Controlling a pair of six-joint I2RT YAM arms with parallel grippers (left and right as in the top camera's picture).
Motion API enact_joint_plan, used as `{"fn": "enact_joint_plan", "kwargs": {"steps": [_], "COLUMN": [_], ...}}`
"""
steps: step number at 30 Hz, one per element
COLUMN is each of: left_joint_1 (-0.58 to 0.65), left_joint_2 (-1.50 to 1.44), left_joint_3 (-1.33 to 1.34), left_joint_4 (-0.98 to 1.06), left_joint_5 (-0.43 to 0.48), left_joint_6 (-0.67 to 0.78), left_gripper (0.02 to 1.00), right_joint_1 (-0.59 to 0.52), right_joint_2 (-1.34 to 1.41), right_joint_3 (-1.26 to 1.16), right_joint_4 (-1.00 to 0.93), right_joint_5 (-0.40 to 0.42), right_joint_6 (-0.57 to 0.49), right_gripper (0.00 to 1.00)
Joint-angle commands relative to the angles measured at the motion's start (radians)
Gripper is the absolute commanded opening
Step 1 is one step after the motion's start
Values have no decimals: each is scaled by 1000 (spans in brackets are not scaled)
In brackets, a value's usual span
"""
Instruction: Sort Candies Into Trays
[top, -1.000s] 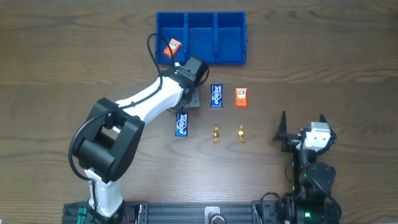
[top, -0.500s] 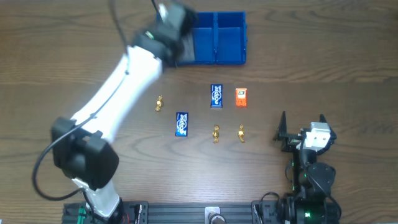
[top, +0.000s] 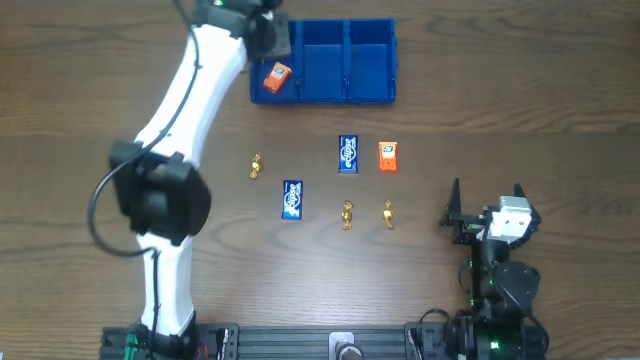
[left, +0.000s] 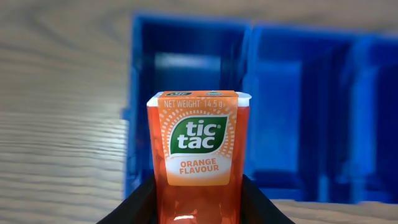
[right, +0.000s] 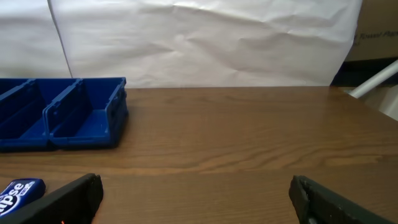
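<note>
Wooden table (top: 540, 110) carries a blue tray (top: 370, 97); loose candies (top: 348, 154) (blue, orange, gold) nearby.

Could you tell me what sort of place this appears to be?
Probably a robot lab bench: left arm and right arm mounted at the edge of a wooden table, candies laid out before a blue tray, the left gripper holding an orange box, a white sheet hung behind.

The claw (left: 199, 210) grips an orange candy box (left: 199, 155) (blue tray (left: 298, 124) behind).
</note>
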Motion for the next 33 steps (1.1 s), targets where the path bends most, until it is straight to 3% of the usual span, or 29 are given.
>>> {"fn": "enact_joint_plan", "kwargs": {"steps": [1, 8, 10, 13, 16, 20, 24, 29, 33], "left_joint_1": [0, 1, 1, 1, 0, -55, -190, -373, -487], "left_joint_2": [25, 26, 26, 26, 24, 19, 19, 27, 90], "left_joint_3": [20, 20, 19, 19, 20, 66, 164, 167, 145], "left_joint_4": [5, -2, -7, -8, -14, -39, -119, -190, -242], "left_joint_5": [23, 19, 18, -14, -22, -22, -44, -85, -44], "left_joint_6": [35, 39, 43, 42, 21, -1, -48, -219, -373], "left_gripper": [349, 400, 540, 842, 974, 1000, 1000, 998, 1000], "right_joint_1": [-3, -3, -3, -3, -3, -3, -3, -3, -3], "right_joint_2": [-5, -5, -5, -5, -5, -5, -5, -5, -5], "right_joint_3": [1, 1, 1, 1, 1, 1, 1, 1, 1], "right_joint_4": [-8, -8, -8, -8, -8, -8, -8, -8, -8], "right_joint_5": [5, 5, 5, 5, 5, 5, 5, 5, 5], "right_joint_6": [-14, -15, -14, -14, -14, -15, -14, -14, -14], "right_gripper": [998, 998, 998, 998, 998, 998, 998, 998, 998]}}
